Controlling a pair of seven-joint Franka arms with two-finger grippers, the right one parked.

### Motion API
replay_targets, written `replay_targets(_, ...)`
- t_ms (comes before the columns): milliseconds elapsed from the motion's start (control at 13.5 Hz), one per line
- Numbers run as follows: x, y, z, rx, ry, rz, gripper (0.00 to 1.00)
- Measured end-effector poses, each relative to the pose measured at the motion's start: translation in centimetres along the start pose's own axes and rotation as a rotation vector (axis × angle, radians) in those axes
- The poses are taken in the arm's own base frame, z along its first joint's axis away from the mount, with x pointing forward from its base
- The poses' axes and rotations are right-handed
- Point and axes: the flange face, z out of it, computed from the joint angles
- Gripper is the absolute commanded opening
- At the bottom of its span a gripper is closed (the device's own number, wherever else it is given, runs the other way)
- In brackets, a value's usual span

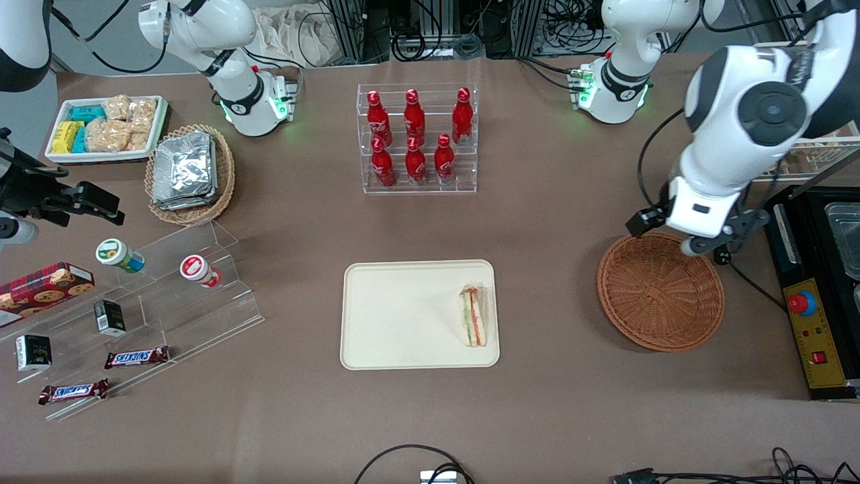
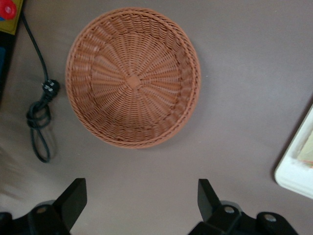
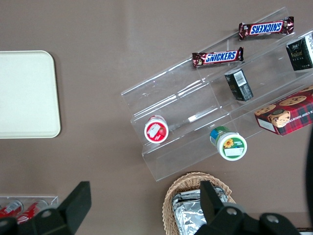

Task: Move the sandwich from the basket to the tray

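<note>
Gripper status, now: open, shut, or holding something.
Gripper: open and holding nothing, above the table beside the basket. The sandwich lies on the tray.

Even overhead light, soft shadows (tabletop matte), wrist views slightly blurred

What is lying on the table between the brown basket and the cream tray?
Nothing: in the front view only bare tablecloth separates the basket from the tray, which holds the sandwich. The open hand hovers above the basket's rim.
</note>
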Motion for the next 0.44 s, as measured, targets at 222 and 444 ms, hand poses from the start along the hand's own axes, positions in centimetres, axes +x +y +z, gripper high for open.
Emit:
replay_targets(222,1.5,-4.6,-1.1,0.004,-0.026,0.120,1.00)
replay_targets(444,3.2,-6.9,-3.3,-0.004,-0.047,0.154,1.00)
